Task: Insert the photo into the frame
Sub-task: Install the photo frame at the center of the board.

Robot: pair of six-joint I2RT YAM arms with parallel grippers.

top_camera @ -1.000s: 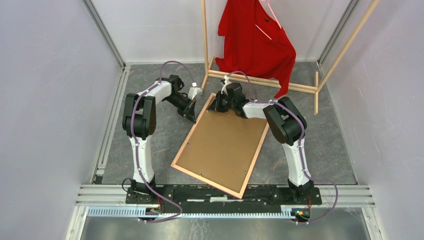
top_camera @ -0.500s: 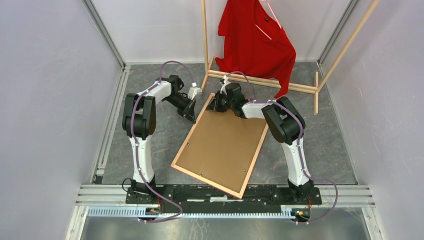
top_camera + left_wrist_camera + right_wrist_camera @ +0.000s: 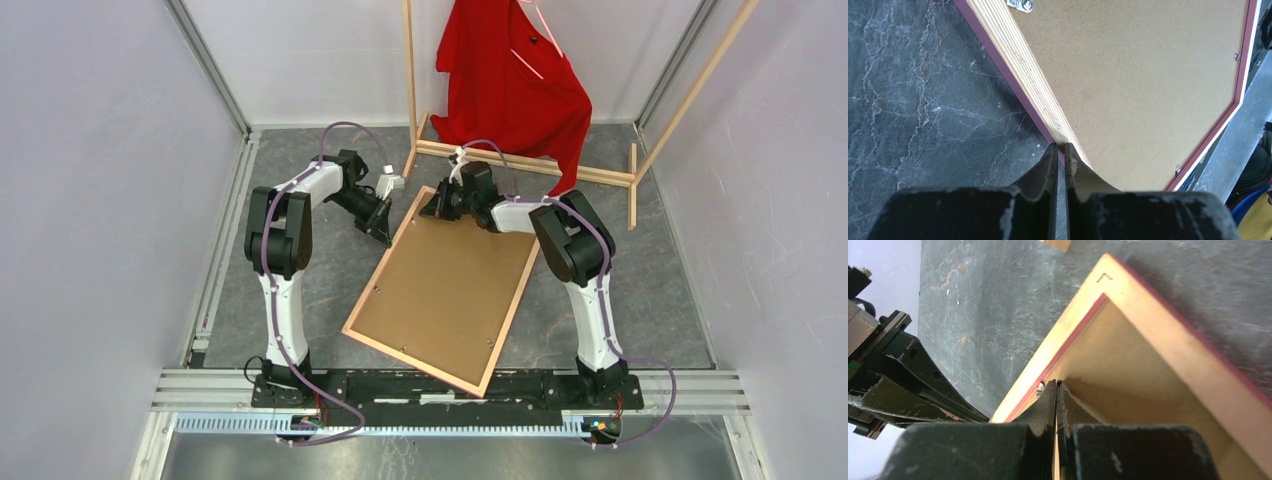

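Note:
The frame (image 3: 410, 360) lies back side up on the dark table, turned at an angle, with a brown backing board (image 3: 445, 290) set inside it. The photo is hidden. My left gripper (image 3: 385, 238) is shut, and its tips (image 3: 1060, 146) touch the outer pink and wood edge of the frame (image 3: 1018, 65) around the middle of its left side. My right gripper (image 3: 434, 210) is shut too. Its tips (image 3: 1056, 382) rest on the backing board (image 3: 1118, 360), just inside the frame's rim (image 3: 1168, 345) and beside a small metal tab (image 3: 1040, 386).
A wooden clothes rack with a red shirt (image 3: 515, 80) stands at the back, and its base bar (image 3: 520, 165) lies just beyond the frame's far corner. Grey walls close in both sides. A metal rail (image 3: 200, 385) runs along the near edge.
My right wrist has shifted slightly to the right. The left arm and the frame have not moved.

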